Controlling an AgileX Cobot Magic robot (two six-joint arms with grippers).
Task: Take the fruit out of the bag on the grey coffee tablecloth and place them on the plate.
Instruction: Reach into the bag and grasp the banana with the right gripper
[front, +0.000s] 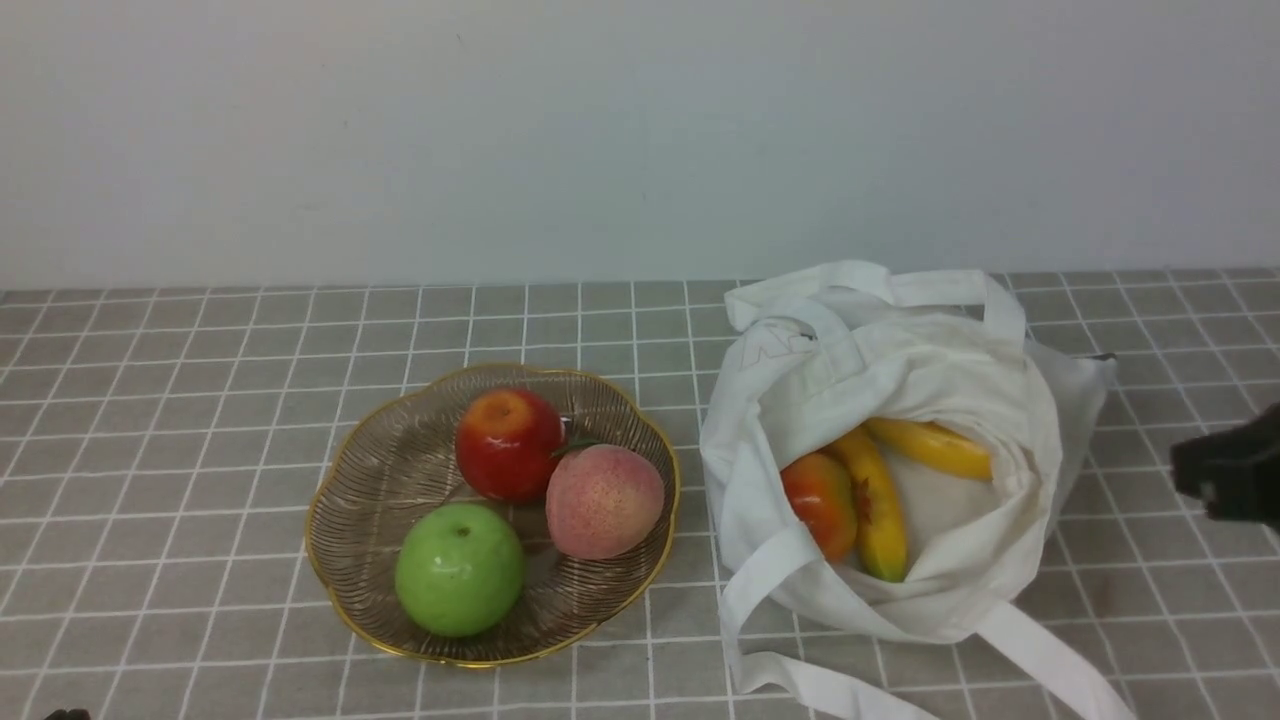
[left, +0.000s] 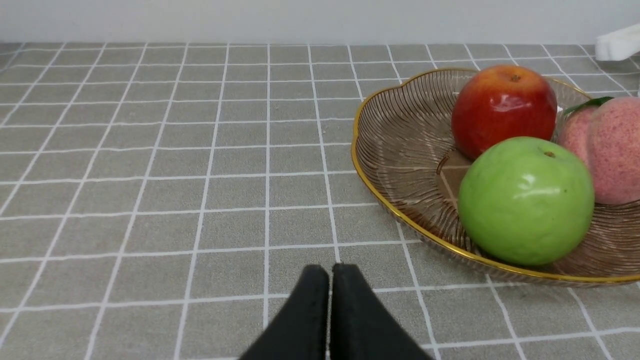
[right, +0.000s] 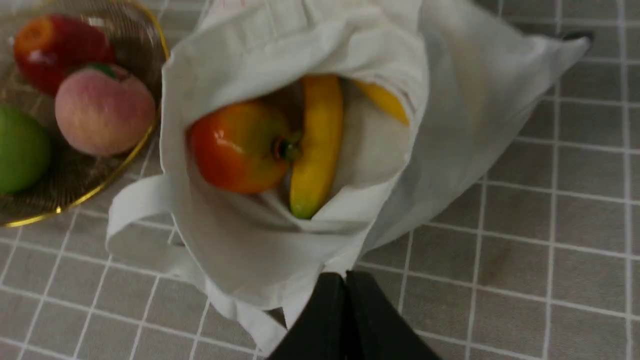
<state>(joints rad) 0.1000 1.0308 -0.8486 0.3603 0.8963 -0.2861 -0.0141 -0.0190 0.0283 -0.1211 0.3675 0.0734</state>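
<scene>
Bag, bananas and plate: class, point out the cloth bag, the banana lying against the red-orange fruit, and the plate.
Bag (front: 960, 345): front view, folded cloth above its opening
Banana (right: 320, 135): right wrist view, middle of its length
Plate (left: 400, 210): left wrist view, gold rim

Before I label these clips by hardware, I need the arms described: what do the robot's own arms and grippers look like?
The left gripper shows dark, nearly black fingers that taper toward their tips. The right gripper has the same dark, tapering fingers; in the front view its blurred end looks black and blocky. No cables or markings can be made out.
</scene>
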